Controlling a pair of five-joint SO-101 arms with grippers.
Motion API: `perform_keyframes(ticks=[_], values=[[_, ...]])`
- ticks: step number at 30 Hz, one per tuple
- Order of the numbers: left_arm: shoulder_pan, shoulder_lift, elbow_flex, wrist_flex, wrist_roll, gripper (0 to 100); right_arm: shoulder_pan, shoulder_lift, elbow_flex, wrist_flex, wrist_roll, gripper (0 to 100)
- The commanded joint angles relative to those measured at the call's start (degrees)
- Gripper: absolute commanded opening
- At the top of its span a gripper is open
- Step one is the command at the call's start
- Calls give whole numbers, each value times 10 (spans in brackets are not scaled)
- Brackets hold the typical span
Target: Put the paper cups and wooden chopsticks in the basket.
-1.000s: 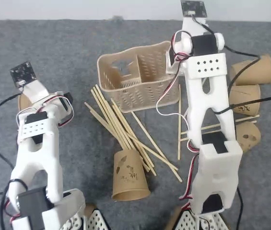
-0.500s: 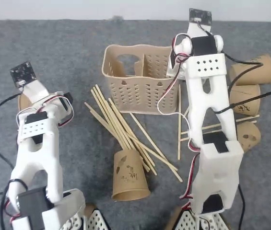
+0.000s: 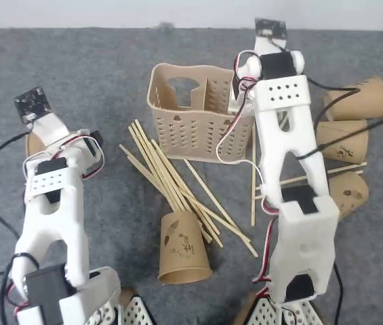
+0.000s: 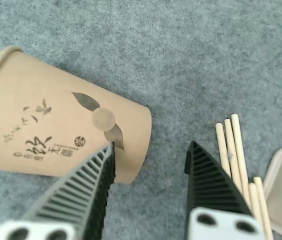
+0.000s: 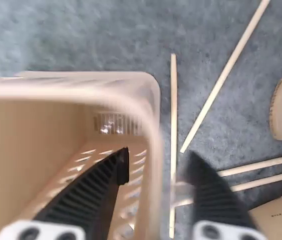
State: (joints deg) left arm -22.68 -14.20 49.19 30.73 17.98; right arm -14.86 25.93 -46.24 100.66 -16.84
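Paper cup [image 3: 184, 249] nearest the arm bases lies on its side on the grey mat [image 3: 103, 68], wide mouth toward the bases. Its narrow end touches the lower tips of a fanned bundle of chopsticks [image 3: 171, 177] that slants away toward the basket.

Left of this, the left gripper [image 4: 150, 147] hangs low over a second cup [image 4: 66, 130], also on its side. Its fingers are spread. One fingertip overlaps the cup's closed end and the other is over bare mat, between the cup and some chopstick ends.

On the right side, a single chopstick [image 3: 253, 183] lies just beside the right arm, pointing at the basket. Beyond the arm, three cups [image 3: 344, 141] lie on their sides in a column, and a pair of sticks [image 3: 344, 168] crosses between the nearer two.

Farthest off, the basket [image 3: 198, 128] stands upright on the mat. The right gripper [image 5: 155, 152] straddles its end wall with fingers apart, one inside the compartment and one outside.
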Motion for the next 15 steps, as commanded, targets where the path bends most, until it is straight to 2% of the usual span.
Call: perform_keyframes(ticks=[1, 7, 10, 15], values=[[3, 1, 0, -11, 1, 224, -2, -105, -9, 22, 47, 272], [3, 1, 0, -11, 1, 224, 14, -222, -5, 22, 95, 206], [2, 1, 0, -11, 1, 224, 45, -280, 11, 23, 113, 186], [2, 1, 0, -11, 1, 224, 107, -381, 185, 23, 163, 188]])
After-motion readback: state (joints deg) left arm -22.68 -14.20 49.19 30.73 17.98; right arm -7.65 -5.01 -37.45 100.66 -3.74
